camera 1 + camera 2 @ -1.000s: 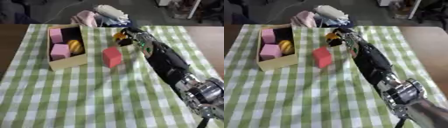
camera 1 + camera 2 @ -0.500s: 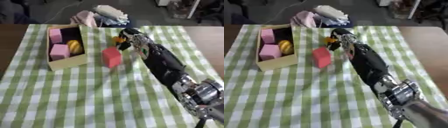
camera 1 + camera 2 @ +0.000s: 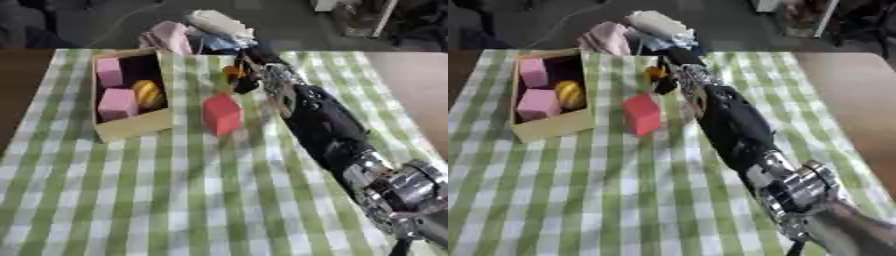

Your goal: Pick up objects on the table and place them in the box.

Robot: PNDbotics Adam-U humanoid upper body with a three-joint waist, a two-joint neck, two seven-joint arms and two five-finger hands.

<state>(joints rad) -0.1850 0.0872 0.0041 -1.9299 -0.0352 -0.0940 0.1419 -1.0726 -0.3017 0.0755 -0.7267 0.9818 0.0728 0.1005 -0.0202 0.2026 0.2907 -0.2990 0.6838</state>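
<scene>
The right hand (image 3: 249, 75) pinched a small orange object (image 3: 231, 73) above the bench (image 3: 175, 200), just beyond the red block (image 3: 221, 114). Best carried leftward (clear of that block) and released over the box (image 3: 131, 127).

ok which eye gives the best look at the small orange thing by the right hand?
Either one. Left eye view: the orange thing shows beside the right hand, clear of the red block. Right eye view shows it too, about as large and no more crowded by the dark fingers.
</scene>
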